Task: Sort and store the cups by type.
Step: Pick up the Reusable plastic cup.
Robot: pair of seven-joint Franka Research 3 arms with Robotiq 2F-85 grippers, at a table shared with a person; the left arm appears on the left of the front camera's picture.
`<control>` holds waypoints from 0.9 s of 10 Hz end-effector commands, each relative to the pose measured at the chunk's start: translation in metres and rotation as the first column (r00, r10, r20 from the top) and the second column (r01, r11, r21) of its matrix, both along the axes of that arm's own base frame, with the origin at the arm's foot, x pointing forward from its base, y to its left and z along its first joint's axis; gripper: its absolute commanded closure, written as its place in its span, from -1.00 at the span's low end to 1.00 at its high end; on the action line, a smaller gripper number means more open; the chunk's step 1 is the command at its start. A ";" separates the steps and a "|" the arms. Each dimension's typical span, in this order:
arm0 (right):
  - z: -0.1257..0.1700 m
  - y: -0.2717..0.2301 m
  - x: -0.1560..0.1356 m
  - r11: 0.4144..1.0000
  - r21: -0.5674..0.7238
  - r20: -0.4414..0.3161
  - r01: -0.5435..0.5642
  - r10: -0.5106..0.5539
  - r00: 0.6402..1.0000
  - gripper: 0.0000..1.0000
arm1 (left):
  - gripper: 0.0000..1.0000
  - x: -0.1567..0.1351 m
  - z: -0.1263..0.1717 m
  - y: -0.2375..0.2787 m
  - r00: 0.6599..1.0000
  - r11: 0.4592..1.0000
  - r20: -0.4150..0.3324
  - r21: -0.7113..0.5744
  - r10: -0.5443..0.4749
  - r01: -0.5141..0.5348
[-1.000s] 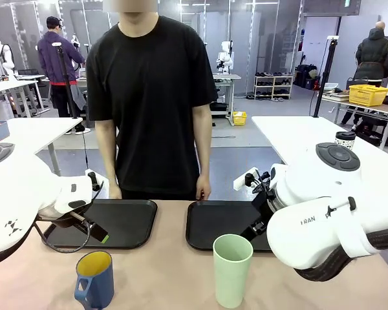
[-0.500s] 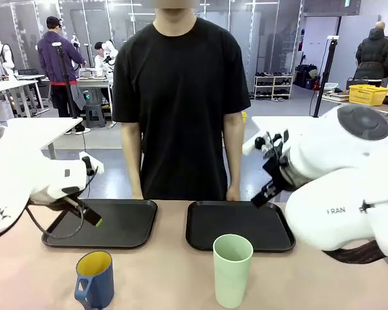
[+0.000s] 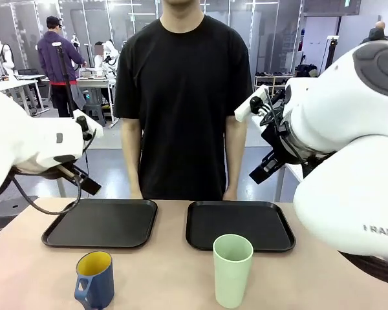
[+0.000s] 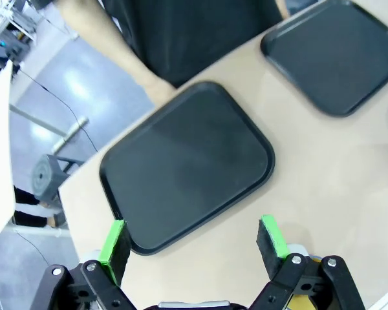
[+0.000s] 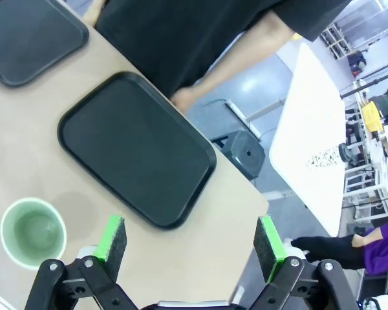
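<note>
A dark blue mug [image 3: 94, 279] with a handle and yellow inside stands at the table's near left. To its right a tall pale mint-green tumbler [image 3: 232, 269] stands upright; from above it appears as a green ring [image 5: 33, 232] at the lower left of the right wrist view. My left gripper [image 3: 90, 186] hangs high above the left black tray [image 3: 102, 223], its jaws open [image 4: 193, 240] and empty. My right gripper [image 3: 258, 174] is raised above the right black tray [image 3: 239, 225], also open [image 5: 191, 239] and empty. A yellow sliver of the mug [image 4: 305, 299] peeks out behind my left fingers.
A person in a black T-shirt [image 3: 181, 97] stands at the far edge, with hands [image 3: 231, 193] resting near the trays. Both trays [image 4: 187, 165] [image 5: 139, 148] lie side by side. A white table [image 5: 310, 142] stands beyond the right side.
Both arms have lifted from low over the trays to well above the table. The person has shifted to the right. The mug and tumbler have not moved.
</note>
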State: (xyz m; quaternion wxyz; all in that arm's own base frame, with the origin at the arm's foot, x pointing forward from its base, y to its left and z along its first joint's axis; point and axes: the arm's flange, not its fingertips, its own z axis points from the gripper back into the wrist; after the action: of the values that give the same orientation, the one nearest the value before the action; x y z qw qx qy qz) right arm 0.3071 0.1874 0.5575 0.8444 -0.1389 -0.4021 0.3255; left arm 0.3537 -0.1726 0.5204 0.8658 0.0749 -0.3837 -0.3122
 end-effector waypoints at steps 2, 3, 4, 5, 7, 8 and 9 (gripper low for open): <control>-0.022 -0.002 -0.021 0.999 -0.016 -0.045 0.028 -0.028 0.999 -1.00 | -1.00 -0.037 -0.017 0.004 0.999 0.999 0.032 0.040 -0.019 0.017; 0.002 0.000 -0.008 1.000 -0.020 -0.020 0.010 -0.011 1.000 -1.00 | -1.00 -0.008 0.010 -0.003 1.000 1.000 0.021 0.002 -0.007 0.007; 0.002 0.000 -0.008 1.000 -0.020 -0.020 0.010 -0.011 1.000 -1.00 | -1.00 -0.008 0.010 -0.003 1.000 1.000 0.021 0.002 -0.007 0.007; 0.002 0.000 -0.008 1.000 -0.020 -0.020 0.010 -0.011 1.000 -1.00 | -1.00 -0.008 0.010 -0.003 1.000 1.000 0.021 0.002 -0.007 0.007; 0.001 0.000 -0.011 1.000 -0.029 -0.035 0.008 -0.009 0.999 -1.00 | -1.00 -0.009 0.012 -0.002 1.000 1.000 0.024 0.000 -0.012 0.012; 0.000 -0.020 0.005 0.999 -0.002 -0.033 0.035 -0.035 0.999 -1.00 | -1.00 0.010 0.007 0.016 1.000 1.000 -0.029 -0.023 0.010 -0.010; -0.005 -0.048 0.026 1.000 0.004 -0.088 -0.008 0.008 0.996 -1.00 | -1.00 0.030 -0.003 0.047 0.997 0.998 -0.070 -0.041 0.043 -0.046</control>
State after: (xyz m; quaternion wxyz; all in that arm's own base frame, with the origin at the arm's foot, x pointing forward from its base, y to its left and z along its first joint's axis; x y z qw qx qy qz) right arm 0.3111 0.1646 0.5574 0.8592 -0.1384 -0.3736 0.3211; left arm 0.3622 -0.1484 0.5219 0.8753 0.0657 -0.3774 -0.2951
